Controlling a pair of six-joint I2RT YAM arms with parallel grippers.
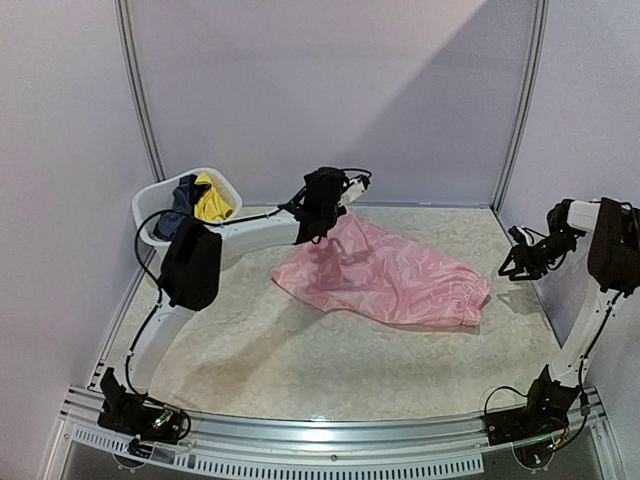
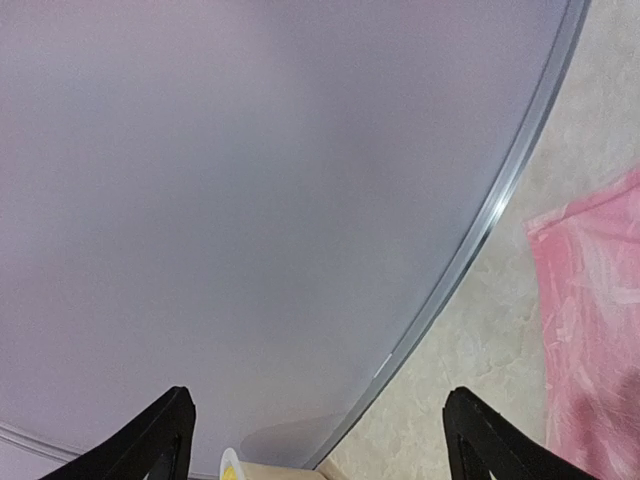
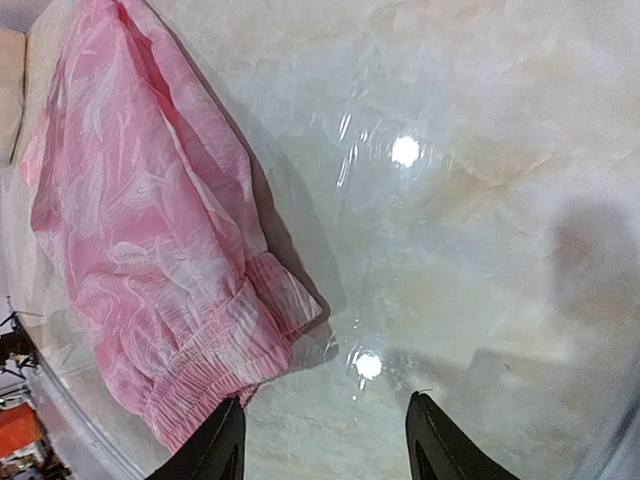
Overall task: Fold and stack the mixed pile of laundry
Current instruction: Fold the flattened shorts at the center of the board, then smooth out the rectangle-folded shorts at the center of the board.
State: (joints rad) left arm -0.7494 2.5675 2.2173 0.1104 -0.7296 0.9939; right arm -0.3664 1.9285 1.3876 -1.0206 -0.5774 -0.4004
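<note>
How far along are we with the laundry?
Done: pink ruffled garment is out on the table, laid flat. In hand: nothing; left gripper and right gripper are both open and empty. Remaining: folding it, plus the navy piece and yellow piece in the white tub. No stack yet.

Pink garment point(image 1: 385, 280) spread on the table point(image 1: 300, 370); navy piece point(image 1: 180, 205) and yellow piece point(image 1: 212, 203) bunched in the white tub point(image 1: 148, 205).
The pink garment is thin and faintly glossy. It lies flat on the middle of the table, running from far left to near right. Its cloth is creased, and its right end closes in a gathered, ruffled elastic band. Well apart from it, at the far left corner, the yellow piece sits crumpled in the tub, touching the dark navy piece bunched just to its left.
</note>
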